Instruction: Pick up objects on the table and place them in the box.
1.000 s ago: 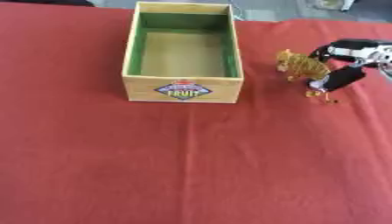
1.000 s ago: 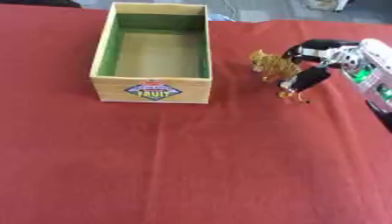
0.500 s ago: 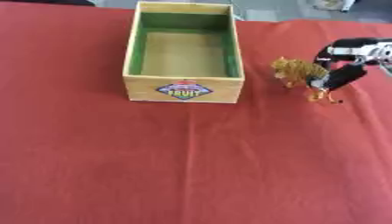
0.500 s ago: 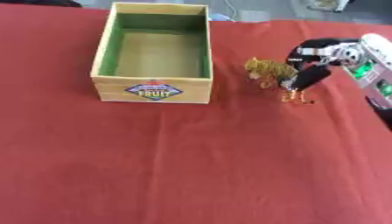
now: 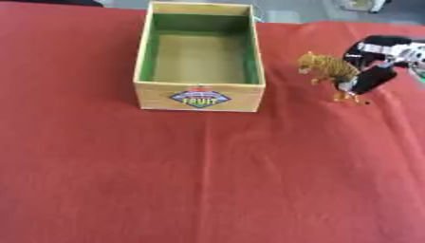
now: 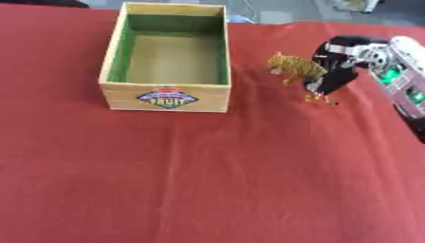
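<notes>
The right hand [image 6: 342, 64] has its fingers curled round a toy tiger [image 6: 296, 69], held just to its left. Further left, past a strip of bare red cloth [image 6: 249, 175], sits the box [image 6: 166, 97]. Only the right eye view shows the forearm.

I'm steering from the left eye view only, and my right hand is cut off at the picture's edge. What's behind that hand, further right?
Observer: The right eye view shows the whole right hand, its dark fingers curled at the rear of the toy tiger. Behind the hand there is a pale forearm casing with green lights, which runs toward the right edge.
Operator: And does my left hand show up over there?
Observer: No, the right eye view does not show the left hand either. Left of the tiger it shows only the fruit box on the red cloth.
</notes>
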Tool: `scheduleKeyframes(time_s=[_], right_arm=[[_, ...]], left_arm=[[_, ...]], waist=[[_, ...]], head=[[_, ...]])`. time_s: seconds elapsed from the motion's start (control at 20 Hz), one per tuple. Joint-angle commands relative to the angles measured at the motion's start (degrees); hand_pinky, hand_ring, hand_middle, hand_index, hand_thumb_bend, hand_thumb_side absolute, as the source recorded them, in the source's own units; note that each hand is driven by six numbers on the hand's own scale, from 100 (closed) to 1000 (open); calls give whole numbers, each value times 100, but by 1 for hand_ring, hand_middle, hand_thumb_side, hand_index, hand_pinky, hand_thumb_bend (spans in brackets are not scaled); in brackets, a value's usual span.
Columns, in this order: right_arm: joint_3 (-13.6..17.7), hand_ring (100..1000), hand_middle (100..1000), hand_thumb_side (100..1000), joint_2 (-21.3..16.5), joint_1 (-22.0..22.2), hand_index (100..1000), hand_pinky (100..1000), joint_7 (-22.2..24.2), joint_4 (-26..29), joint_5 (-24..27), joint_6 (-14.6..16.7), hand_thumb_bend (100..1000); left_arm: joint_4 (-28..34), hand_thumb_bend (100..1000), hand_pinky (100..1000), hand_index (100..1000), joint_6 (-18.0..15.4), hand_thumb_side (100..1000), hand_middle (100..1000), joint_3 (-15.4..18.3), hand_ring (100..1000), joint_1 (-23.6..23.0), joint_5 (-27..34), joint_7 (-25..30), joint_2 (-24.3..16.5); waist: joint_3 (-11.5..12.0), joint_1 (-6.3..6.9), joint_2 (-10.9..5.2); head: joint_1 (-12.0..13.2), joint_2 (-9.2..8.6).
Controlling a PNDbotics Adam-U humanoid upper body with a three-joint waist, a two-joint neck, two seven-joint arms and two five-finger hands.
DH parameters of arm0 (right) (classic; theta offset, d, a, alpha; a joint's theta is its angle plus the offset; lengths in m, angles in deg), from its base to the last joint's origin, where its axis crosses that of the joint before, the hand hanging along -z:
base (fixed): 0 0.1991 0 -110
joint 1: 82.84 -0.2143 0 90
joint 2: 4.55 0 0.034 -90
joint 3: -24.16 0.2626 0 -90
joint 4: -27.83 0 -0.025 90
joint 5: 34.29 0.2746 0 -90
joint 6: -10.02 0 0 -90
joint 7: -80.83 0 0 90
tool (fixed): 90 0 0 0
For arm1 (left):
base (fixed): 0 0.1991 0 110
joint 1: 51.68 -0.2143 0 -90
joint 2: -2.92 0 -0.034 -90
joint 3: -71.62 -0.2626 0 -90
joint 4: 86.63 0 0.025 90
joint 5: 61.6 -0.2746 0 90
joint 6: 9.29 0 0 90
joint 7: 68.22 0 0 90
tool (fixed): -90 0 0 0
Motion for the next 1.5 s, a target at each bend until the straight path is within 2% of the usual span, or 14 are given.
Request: scheduleKeyframes(time_s=[0.05, 0.4, 0.7, 0.9, 1.2, 1.5], right_arm=[[99, 662, 427, 218, -123, -119, 257, 785, -211, 117, 178, -162, 100], [150, 629, 367, 224, -130, -269, 215, 778, -546, 355, 433, -379, 100], [188, 579, 292, 225, -112, -635, 203, 732, -607, 619, 400, -337, 100], [167, 572, 283, 222, 0, -981, 202, 730, -636, 655, 254, -326, 100], [129, 570, 281, 220, 373, -1599, 204, 732, -650, 546, 20, -296, 100], [124, 566, 282, 219, 979, -2232, 211, 730, -741, 128, -433, -356, 100]], left_arm=[[98, 100, 545, 724, 2, 577, 554, -1, 457, 10, -12, 13, -32], [98, 100, 543, 724, 1, 576, 555, -3, 457, 1, 1, 20, -37], [98, 100, 542, 723, 1, 577, 555, -9, 457, -7, 2, 28, -49], [98, 100, 542, 723, 0, 576, 555, -23, 457, -7, 11, 43, -57], [98, 100, 542, 723, -19, 575, 555, -61, 457, 16, 36, 79, -67], [98, 100, 542, 723, -20, 576, 555, -102, 457, 42, 70, 128, -51]], waist=[[-3, 15, -121], [-16, 17, -140], [-18, -1, -161], [22, -20, -172], [136, -40, -177], [310, -62, -147]], head=[[8, -17], [2, -8], [-20, -7], [-65, -16], [-204, -31], [-412, -91]])
